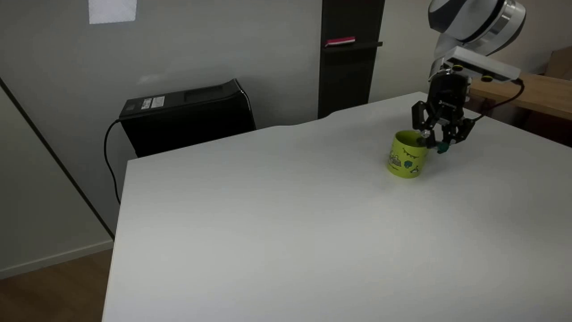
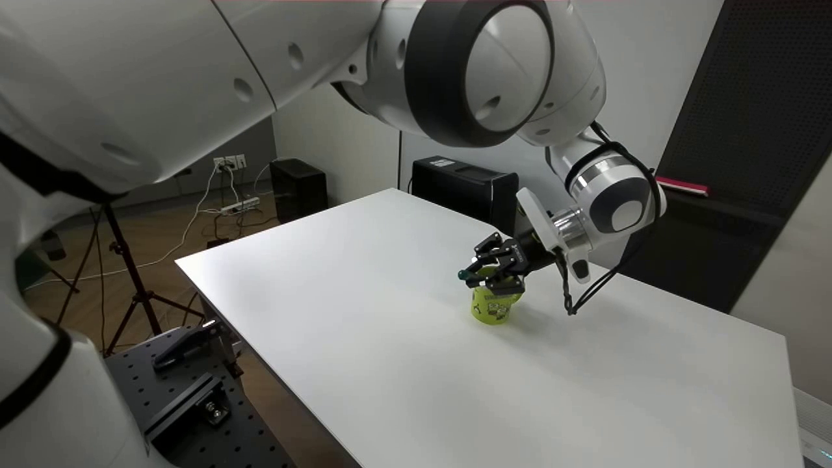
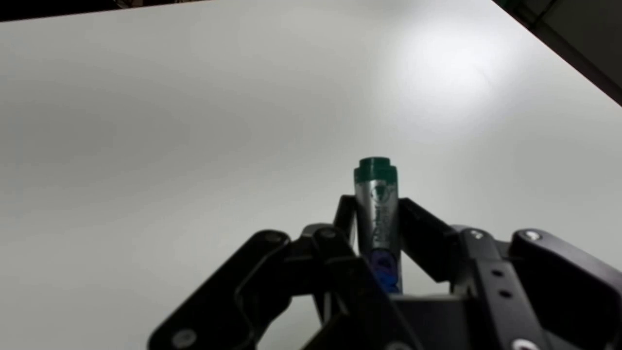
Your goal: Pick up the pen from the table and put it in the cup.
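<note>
The squat yellow-green cup (image 1: 404, 157) with dark drawings on its side stands upright on the white table (image 1: 268, 214). Black fingers of my gripper (image 3: 375, 214) are shut on the pen (image 3: 377, 194), pressing its silver barrel from both sides. Its dark green end pokes out past the fingertips. In an exterior view the gripper (image 1: 441, 139) overlaps the right part of the cup's rim, with the green pen end (image 1: 442, 147) just right of the cup. It also covers the upper part of the cup (image 2: 491, 309) in an exterior view. Whether they touch I cannot tell. The wrist view lacks the cup.
Behind the table's far edge stands a black computer tower (image 1: 187, 116). A light wooden table (image 1: 532, 96) lies beyond the arm. A loose cable (image 2: 578, 302) hangs from the wrist. A dark perforated board (image 2: 195, 403) with clamps sits beside the arm's base.
</note>
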Robot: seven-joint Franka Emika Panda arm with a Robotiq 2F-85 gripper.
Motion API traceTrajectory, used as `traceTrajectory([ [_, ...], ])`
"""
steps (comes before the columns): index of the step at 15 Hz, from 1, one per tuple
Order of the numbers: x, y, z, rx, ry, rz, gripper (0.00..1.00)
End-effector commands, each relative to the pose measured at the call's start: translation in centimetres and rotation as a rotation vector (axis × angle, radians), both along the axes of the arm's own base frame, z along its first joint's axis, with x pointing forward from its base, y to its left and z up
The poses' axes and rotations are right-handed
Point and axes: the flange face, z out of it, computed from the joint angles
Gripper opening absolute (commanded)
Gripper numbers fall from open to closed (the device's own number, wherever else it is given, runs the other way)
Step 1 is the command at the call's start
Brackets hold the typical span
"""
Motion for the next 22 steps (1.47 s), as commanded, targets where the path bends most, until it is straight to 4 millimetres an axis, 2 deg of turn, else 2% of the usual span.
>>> traceTrajectory([
  [1, 0.1, -0.1, 0.5, 0.003, 0.006, -0.019, 0.07],
  [10, 1.3, -0.1, 1.3, 0.074, -0.056, -0.048, 0.07],
  [16, 1.2, -1.5, 1.2, 0.092, -0.070, -0.077, 0.07],
  [17, 1.1, -1.7, 1.1, 0.093, -0.068, -0.076, 0.22],
  [18, 1.1, -1.8, 1.1, 0.094, -0.069, -0.076, 0.52],
  [19, 1.1, -2.0, 1.1, 0.095, -0.069, -0.077, 0.53],
  [22, 1.0, -2.1, 1.1, 0.097, -0.070, -0.076, 0.71],
])
